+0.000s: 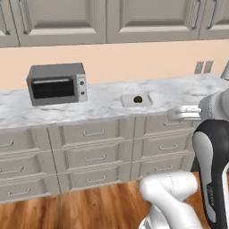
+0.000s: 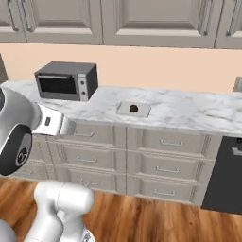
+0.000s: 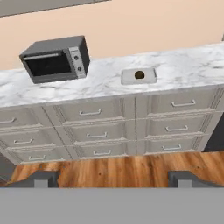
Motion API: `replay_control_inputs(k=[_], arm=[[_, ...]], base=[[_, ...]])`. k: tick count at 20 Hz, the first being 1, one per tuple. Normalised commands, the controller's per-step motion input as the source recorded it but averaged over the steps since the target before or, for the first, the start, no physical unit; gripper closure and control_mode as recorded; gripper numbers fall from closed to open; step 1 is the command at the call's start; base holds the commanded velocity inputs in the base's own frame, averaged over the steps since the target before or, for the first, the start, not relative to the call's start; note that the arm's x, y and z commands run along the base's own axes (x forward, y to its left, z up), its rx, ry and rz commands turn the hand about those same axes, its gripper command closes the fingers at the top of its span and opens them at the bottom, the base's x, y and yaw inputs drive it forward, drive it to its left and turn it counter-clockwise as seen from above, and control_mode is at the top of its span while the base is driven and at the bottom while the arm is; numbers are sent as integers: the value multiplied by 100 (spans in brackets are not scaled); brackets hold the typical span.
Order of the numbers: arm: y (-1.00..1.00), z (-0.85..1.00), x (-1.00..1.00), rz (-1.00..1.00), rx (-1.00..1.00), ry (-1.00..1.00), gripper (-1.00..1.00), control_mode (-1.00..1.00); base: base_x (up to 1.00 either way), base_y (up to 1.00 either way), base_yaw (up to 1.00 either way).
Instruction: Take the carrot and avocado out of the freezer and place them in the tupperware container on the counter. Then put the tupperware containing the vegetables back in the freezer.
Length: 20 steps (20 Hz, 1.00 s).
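Note:
The tupperware container [image 1: 127, 101] [image 2: 124, 110] [image 3: 127, 78] lies flat on the marble counter [image 1: 103, 100] [image 2: 184, 111] [image 3: 105, 83], right of a toaster oven. Inside it rests the avocado [image 1: 137, 99] [image 2: 133, 108] [image 3: 139, 75], a small dark lump. My gripper [image 3: 113, 180] is open and empty, its two dark fingertips [image 3: 43, 178] spread wide. It hangs well back from the counter, over the wooden floor, and looks at the drawer fronts and the container from a distance. The carrot and the freezer are out of view.
A grey toaster oven [image 1: 57, 83] [image 2: 66, 80] [image 3: 54, 60] stands on the counter's left part. Drawers with metal handles [image 3: 92, 113] run below the worktop. A dark appliance front [image 2: 227, 175] sits at the right. Wall cabinets [image 1: 62, 20] hang above.

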Motion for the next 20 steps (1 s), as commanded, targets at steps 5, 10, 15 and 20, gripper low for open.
replay_control_inputs(k=[5, 10, 15, 20], arm=[[0, 0, 0, 0, 0, 0, -100, 100], [0, 0, 0, 0, 0, 0, -100, 100], [0, 0, 0, 0, 0, 0, -100, 100], [0, 0, 0, 0, 0, 0, -100, 100]], base=[[0, 0, 100], [0, 0, 100], [-8, 0, 100], [-17, 19, 97]])
